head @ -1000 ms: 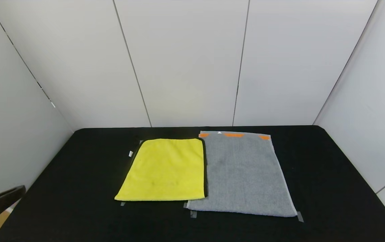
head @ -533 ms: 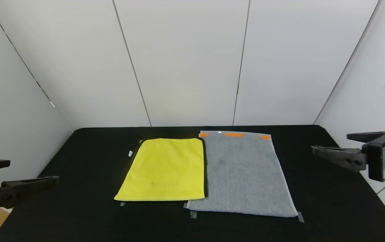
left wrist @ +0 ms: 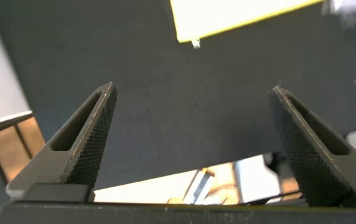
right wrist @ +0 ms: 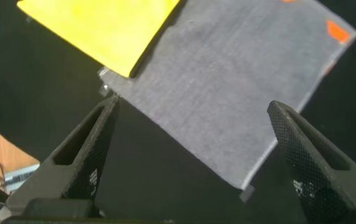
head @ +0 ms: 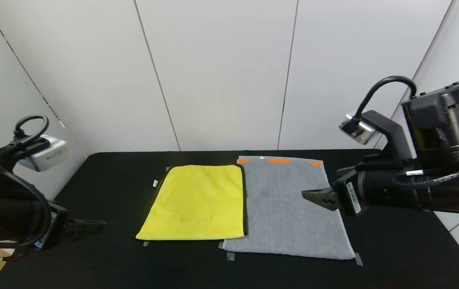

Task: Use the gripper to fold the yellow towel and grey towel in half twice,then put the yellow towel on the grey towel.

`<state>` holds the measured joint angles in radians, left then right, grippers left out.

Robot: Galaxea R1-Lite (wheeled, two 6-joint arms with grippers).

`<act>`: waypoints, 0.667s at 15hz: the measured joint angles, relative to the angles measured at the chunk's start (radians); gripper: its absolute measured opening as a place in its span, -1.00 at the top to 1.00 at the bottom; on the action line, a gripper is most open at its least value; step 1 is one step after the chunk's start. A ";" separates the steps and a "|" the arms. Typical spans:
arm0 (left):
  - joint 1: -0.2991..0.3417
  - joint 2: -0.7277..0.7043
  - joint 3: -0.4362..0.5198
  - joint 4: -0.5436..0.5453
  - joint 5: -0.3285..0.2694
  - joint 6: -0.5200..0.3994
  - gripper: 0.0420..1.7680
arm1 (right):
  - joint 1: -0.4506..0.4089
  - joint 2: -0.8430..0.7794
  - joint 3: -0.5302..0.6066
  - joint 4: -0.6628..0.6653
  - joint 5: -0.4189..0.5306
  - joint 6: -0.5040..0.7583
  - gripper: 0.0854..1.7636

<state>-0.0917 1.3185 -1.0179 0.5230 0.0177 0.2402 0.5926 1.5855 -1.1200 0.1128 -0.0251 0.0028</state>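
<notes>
Beside grey towel (head: 289, 208): yellow towel (head: 197, 202).

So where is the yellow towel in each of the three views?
Head view: yellow towel lies flat, mid-table, left of the grey towel.
Left wrist view: only its corner shows, at the top edge.
Right wrist view: upper left, beside the grey towel.
Shared landmark: the black table.

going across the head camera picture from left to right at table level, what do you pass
Left gripper, open → bright yellow rectangular microfibre towel → larger grey terry towel with orange marks at its far end → right gripper, open above the grey towel's right edge.
</notes>
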 joint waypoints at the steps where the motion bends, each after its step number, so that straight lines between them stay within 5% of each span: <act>1: -0.005 0.027 0.003 -0.001 0.000 0.022 -0.94 | 0.022 0.034 -0.014 0.000 -0.001 0.000 -0.94; 10: -0.016 0.297 -0.002 -0.022 0.002 0.066 -0.94 | 0.153 0.286 -0.099 0.002 -0.059 0.000 -0.94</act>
<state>-0.1072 1.6153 -1.0198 0.5011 0.0194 0.3066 0.7460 1.8713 -1.2185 0.1147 -0.0836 0.0032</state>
